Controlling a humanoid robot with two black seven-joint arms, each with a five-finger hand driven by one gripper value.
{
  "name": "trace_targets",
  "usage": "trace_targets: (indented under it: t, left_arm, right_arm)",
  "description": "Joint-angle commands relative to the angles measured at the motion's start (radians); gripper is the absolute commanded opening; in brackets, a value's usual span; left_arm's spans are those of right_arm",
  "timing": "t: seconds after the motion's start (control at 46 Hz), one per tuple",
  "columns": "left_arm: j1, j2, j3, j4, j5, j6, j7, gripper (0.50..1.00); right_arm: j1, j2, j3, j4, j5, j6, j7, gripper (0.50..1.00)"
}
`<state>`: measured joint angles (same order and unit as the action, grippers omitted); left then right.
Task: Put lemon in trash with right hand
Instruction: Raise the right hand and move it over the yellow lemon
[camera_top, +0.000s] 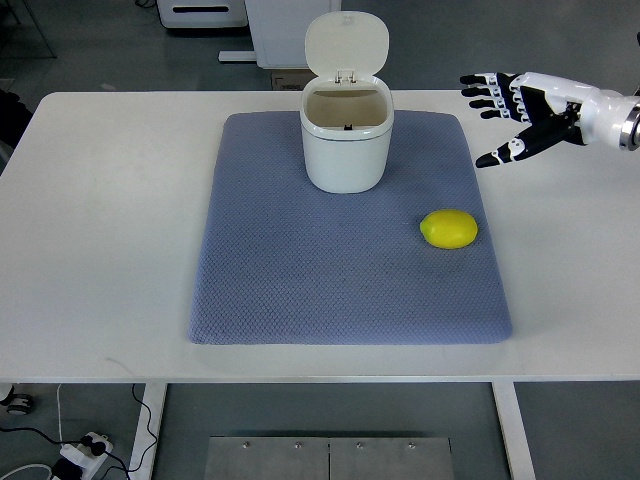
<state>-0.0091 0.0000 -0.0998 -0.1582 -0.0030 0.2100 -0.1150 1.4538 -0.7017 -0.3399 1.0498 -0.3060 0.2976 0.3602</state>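
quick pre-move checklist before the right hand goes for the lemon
1. Yellow oval lemon lies free on the blue-grey textured mat: ok.
2. White plastic trash bin lid up, mouth open: ok.
3. White and black right hand fingers spread, holding nothing: ok.
4. Nothing stands between hand and lemon: ok.
5. Bin upright on the mat: ok.
6. Left hand position: cannot tell, out of view.

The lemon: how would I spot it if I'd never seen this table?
Find the grey mat on the white table. Near the mat's right edge, in front and to the right of the white bin, lies the lemon: the only yellow, oval thing here.
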Motion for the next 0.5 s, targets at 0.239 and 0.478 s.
trace_targets:
  t: [0.239, 0.478]
  left_arm:
    - [0.000, 0.000, 0.000, 0.000, 0.000, 0.000, 0.000, 1.000]
    - [0.000, 0.000, 0.000, 0.000, 0.000, 0.000, 0.000, 1.000]
  right_arm:
    - [0.206, 0.086, -0.241, 0.006, -0.078, -0.025, -0.053, 1.000]
    - [0.315, 0.159, -0.390, 0.025, -0.079, -0.043, -0.058, 1.000]
